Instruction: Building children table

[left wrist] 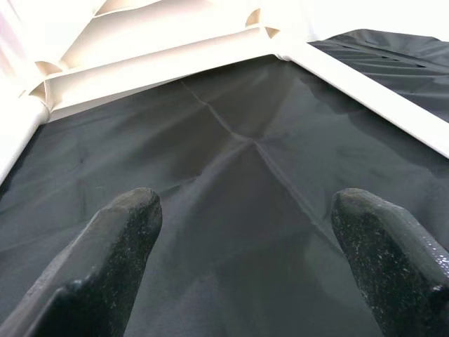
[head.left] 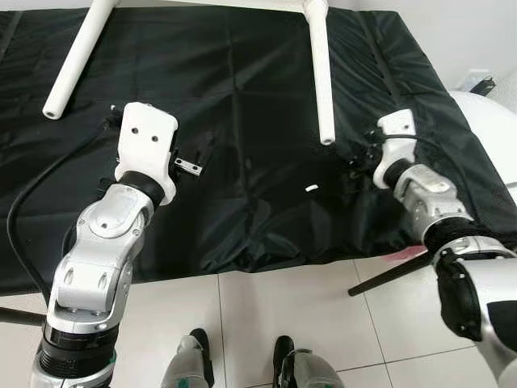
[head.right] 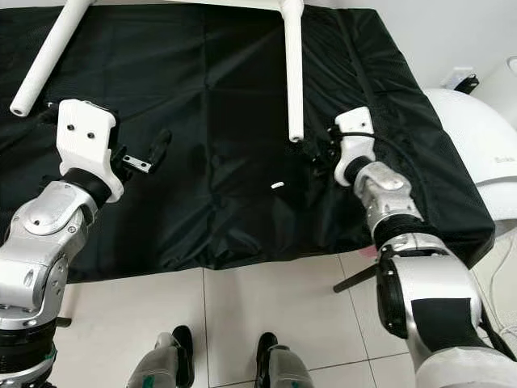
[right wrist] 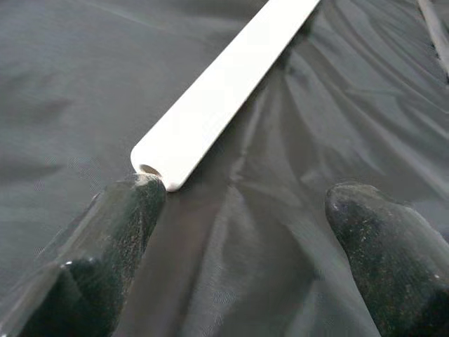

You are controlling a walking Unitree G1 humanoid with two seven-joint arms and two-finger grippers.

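Black cloth (head.left: 242, 178) covers the whole work surface ahead of me, wrinkled and creased, with pale floor tiles (head.left: 283, 315) on the near side.

My right gripper (right wrist: 238, 232) sits low over the cloth at the right, fingers spread apart with nothing between them. One fingertip (right wrist: 133, 203) is just at the open, hollow end of the right table leg (head.left: 321, 73); I cannot tell whether it actually touches. That white leg runs from the gripper away toward the far edge, where it meets the white underside of the table (left wrist: 154, 56).

My left gripper (left wrist: 245, 232) hovers over the left part of the cloth, its fingers also wide apart and empty, pointing toward the far side where the table's ribbed white frame lies. The left table leg (head.left: 77, 56) slants out to the far left, well apart from this gripper.

Between the two arms, a small white piece (head.left: 311, 187) lies on the cloth, near the right leg's end. At the far right stands a rounded white object (head.left: 493, 129).
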